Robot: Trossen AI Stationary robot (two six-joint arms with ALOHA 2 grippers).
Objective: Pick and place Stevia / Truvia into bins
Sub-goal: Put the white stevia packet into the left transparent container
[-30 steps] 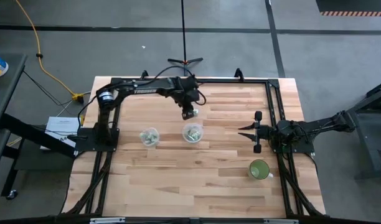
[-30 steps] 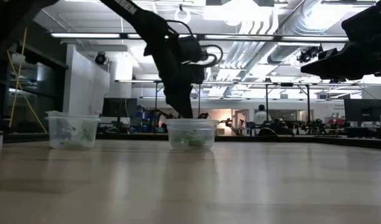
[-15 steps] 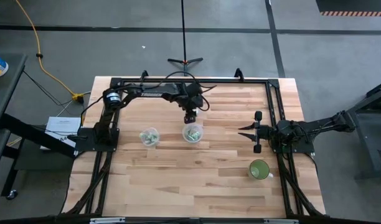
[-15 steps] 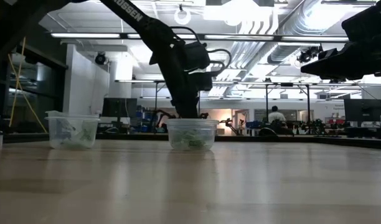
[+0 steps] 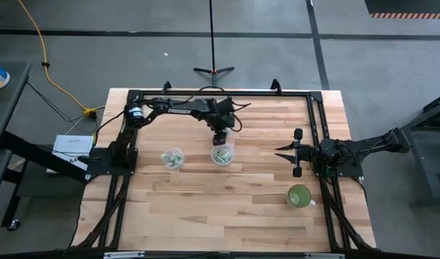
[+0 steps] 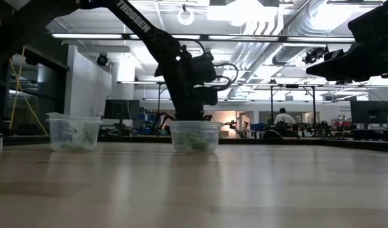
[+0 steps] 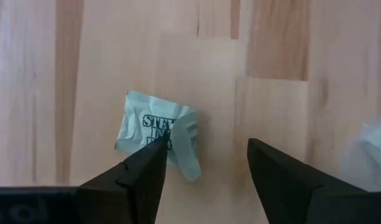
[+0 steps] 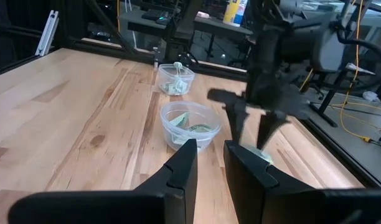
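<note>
One pale green and white Stevia sachet (image 7: 154, 132) lies flat on the wood, creased, just beyond the right-hand clear bin (image 5: 221, 153). My left gripper (image 7: 208, 148) hangs over it, open and pointing steeply down. One fingertip stands above the sachet's edge and the other off to its side, and in the right wrist view the left gripper (image 8: 249, 138) is a little clear of the sachet (image 8: 260, 155). Both this bin and the left-hand bin (image 5: 172, 157) hold sachets. My right gripper (image 8: 209, 163) waits at the table's right side, open by a narrow gap with nothing between its fingers.
An opaque green cup (image 5: 300, 196) stands near the right arm's base, toward the near edge. A black frame (image 5: 205, 93) runs around the table's far and side edges. Bare wood lies between the bins and the near edge.
My left gripper has sunk toward the table just beyond the right-hand bin. In the low view its fingers are now down behind the bin's rim. The bins and my right arm have kept still.
</note>
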